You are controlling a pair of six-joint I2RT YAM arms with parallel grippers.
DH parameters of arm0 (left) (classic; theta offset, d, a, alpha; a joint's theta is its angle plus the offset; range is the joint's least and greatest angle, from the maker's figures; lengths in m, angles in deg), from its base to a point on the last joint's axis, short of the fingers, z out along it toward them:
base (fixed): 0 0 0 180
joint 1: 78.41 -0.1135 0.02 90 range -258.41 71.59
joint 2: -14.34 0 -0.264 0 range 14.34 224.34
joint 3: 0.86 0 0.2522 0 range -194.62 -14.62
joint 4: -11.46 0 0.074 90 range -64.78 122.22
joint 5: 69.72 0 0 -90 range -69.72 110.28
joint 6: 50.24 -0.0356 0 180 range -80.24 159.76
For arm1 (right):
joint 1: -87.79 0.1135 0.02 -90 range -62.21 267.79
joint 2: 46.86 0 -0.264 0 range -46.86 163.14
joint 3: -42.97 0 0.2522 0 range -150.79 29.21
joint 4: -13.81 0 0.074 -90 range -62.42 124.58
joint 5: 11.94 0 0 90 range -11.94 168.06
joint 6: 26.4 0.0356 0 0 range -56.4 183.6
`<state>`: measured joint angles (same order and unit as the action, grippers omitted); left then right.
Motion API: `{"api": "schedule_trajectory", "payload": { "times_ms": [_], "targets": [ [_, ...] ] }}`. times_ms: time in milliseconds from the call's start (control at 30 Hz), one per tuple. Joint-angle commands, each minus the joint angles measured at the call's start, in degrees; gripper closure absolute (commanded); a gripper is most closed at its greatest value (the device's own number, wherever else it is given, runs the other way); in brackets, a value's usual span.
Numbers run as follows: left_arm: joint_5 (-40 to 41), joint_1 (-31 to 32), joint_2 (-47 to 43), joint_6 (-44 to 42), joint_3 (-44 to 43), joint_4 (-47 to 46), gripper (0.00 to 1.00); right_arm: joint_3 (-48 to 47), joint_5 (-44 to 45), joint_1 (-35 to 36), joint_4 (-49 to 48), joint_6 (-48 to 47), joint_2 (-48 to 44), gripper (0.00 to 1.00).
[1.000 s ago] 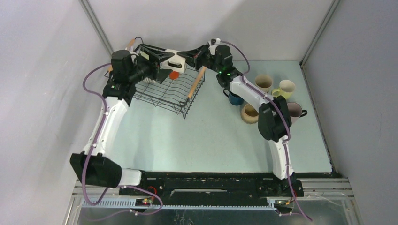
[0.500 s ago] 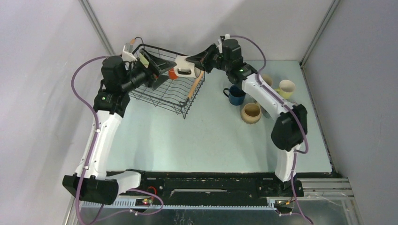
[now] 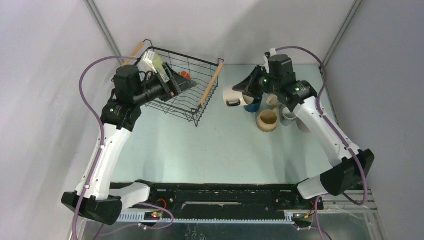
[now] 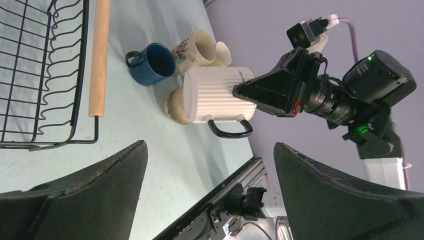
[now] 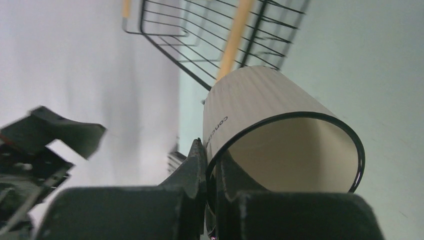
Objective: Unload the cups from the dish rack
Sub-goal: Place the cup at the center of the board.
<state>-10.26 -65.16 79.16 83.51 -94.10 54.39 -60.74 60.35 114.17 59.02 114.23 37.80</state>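
Observation:
The black wire dish rack point(image 3: 195, 102) with wooden handles stands at the back left. An orange cup point(image 3: 184, 75) shows inside it, behind my left gripper point(image 3: 191, 84), which is open and empty over the rack's inside. My right gripper point(image 3: 243, 90) is shut on the rim of a white ribbed cup point(image 3: 231, 95) with a black handle, held on its side in the air right of the rack. The left wrist view shows this cup point(image 4: 217, 95) held by the right gripper point(image 4: 240, 92). The right wrist view shows one finger point(image 5: 196, 162) outside the cup's point(image 5: 270, 125) rim and one inside.
On the table right of the rack stand a navy cup point(image 3: 251, 106) and a tan cup point(image 3: 267, 120); others are hidden behind the right arm. The left wrist view shows the navy cup point(image 4: 152, 63), a cream patterned cup point(image 4: 196, 46) and a yellow cup point(image 4: 223, 52).
My right gripper has carried the white ribbed cup away from above the rack and rightwards, to above the table beside the navy cup. My left gripper has stayed over the rack and turned.

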Motion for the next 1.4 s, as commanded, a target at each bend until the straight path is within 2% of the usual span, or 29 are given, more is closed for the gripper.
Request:
{"api": "schedule_trajectory", "payload": {
  "times_ms": [0,167,333,500,900,1367],
  "targets": [
    [3.1,2.76,-1.4,-5.74,-2.08,1.36,0.0,0.51,0.96,-0.02,6.99,-10.7,-5.26,1.0],
    [6.9,6.52,-1.2,-8.92,-2.32,3.57,0.0,3.22,3.48,1.33,8.44,-17.58,-6.49,1.0],
    [12.8,9.8,-2.08,-12.03,-2.62,7.04,0.0,3.7,9.24,3.94,9.95,-23.92,-2.49,1.0],
    [17.4,10.91,-3.97,-14.73,-0.98,9.49,0.0,6.75,10.62,4.74,5.93,-29.2,0.86,1.0],
    [18.8,10.96,-7.54,-16.57,3.7,10.46,0.0,7.31,17.7,5.63,3.15,-35.3,10.42,1.0],
    [19.68,10.91,-8.23,-17.59,4.37,11.35,0.0,2.14,24.32,7.03,6.28,-37.22,19.8,1.0]
  ]
}}
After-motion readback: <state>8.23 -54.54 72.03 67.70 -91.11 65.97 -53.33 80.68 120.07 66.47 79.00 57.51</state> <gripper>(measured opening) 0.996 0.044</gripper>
